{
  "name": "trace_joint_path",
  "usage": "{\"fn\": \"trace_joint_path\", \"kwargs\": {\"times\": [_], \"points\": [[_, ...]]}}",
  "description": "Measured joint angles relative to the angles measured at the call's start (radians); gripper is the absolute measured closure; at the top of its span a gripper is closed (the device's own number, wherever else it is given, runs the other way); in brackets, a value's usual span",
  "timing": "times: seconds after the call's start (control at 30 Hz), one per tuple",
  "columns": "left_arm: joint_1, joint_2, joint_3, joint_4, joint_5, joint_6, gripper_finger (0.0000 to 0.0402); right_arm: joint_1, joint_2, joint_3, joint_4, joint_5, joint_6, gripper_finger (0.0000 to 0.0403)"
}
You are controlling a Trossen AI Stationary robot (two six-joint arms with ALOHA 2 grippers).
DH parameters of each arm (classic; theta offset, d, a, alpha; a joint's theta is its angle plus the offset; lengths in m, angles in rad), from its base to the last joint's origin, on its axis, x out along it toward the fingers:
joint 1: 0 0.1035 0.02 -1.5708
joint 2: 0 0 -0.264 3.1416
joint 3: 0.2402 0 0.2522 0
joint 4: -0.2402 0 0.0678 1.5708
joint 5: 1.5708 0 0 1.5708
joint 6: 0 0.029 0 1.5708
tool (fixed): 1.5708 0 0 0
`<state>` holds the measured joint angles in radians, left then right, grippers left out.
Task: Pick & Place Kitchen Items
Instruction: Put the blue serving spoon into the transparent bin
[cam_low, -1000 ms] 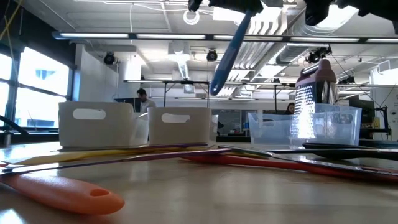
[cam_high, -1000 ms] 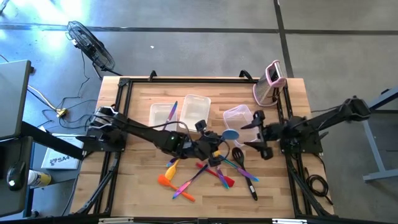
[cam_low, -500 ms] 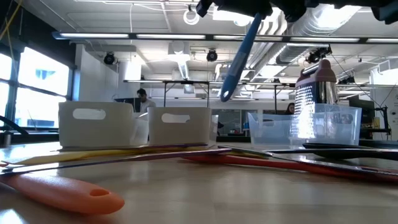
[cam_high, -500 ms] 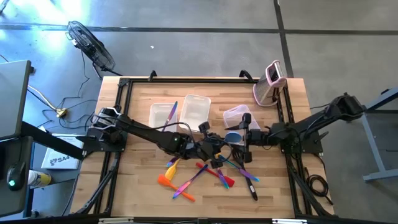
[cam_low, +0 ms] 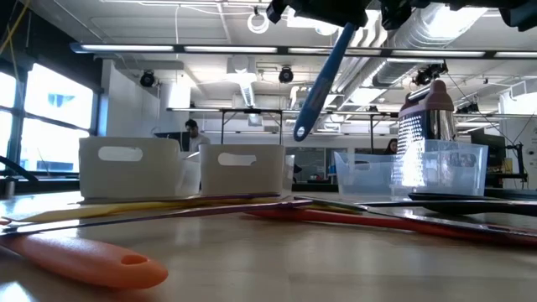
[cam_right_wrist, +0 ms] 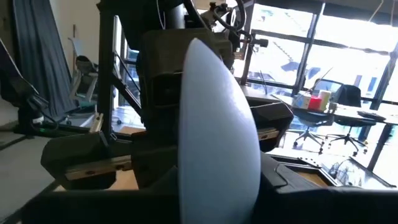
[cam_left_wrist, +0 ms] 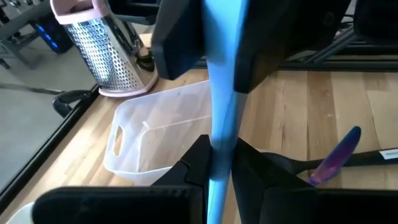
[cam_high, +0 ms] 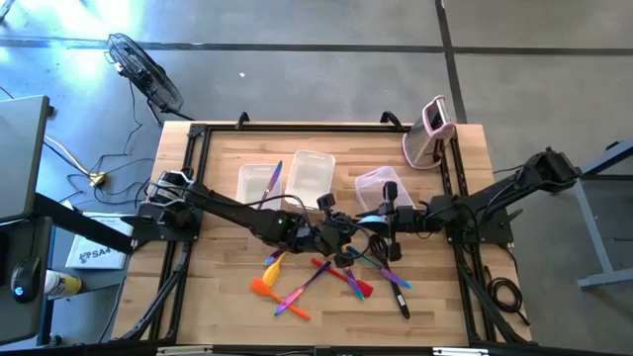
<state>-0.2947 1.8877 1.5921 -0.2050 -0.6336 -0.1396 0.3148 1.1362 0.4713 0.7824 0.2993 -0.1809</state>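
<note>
Pinching the light blue spatula (cam_high: 367, 216) aloft in the left gripper (cam_high: 341, 229). Meeting it from three o'clock, right gripper (cam_high: 381, 220) clamping its head.

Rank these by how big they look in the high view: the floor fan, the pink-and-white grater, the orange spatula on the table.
1. Floor fan, the largest.
2. Pink-and-white grater.
3. Orange spatula, roughly alike in length to the grater but slimmer, so that order is unsure.
</note>
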Motion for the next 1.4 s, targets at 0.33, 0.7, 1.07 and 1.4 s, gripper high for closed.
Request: {"fn": "trace_joint_path", "kwargs": {"times": [0.33, 0.7, 1.07, 1.4], "points": [[-0.001, -0.002, 0.0, -0.035, 0.042, -0.024, 0.027, 0.002, -0.013, -0.003, -0.04, 0.018, -0.028, 0.0346], [-0.046, -0.067, 0.0, -0.109, 0.213, -0.083, 0.0201, 0.106, -0.268, -0.003, -0.266, 0.35, -0.181, 0.0346], [-0.094, -0.084, 0.0, -0.32, 0.195, -0.197, 0.02, 0.188, -0.482, -0.003, -0.602, 0.553, -0.043, 0.0346], [-0.092, -0.084, 0.0, -0.337, 0.189, -0.21, 0.0199, 0.189, -0.529, -0.003, -0.605, 0.509, 0.065, 0.0346]]}}
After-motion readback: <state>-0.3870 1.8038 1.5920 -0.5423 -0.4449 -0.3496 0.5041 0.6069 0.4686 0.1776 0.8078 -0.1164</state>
